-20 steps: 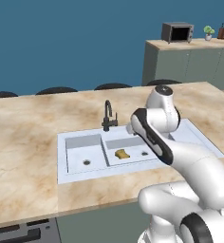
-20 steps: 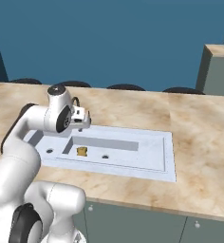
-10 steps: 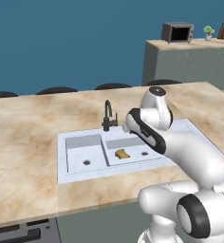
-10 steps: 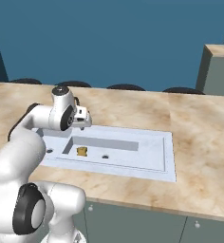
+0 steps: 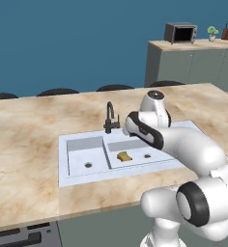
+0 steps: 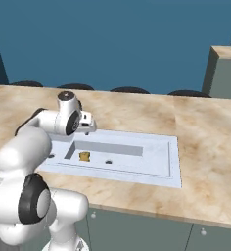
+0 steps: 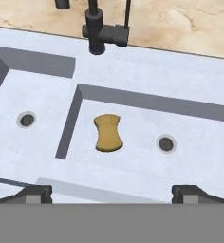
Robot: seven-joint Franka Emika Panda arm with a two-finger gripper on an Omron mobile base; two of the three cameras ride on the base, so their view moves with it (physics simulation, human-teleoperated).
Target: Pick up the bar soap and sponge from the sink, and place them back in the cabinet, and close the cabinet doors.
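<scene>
Sponge in sink (faucet top cropped)

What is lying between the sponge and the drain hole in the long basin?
Nothing: in the hand view, the sponge and the drain hole are separated by bare pale basin floor of the sink.

desk: beige marble top, veined, runs the full width of both base views
stools: dark round tops in a row along the desk's far edge
far unit: grey-green, against the blue wall, beige top
microwave: dark, on the far unit's left end
potted plant: small, right of the microwave
knife block: dark, just right of the plant
lower cabinets: grey-green fronts under the desk, small pale knobs
wall: plain blue
</scene>
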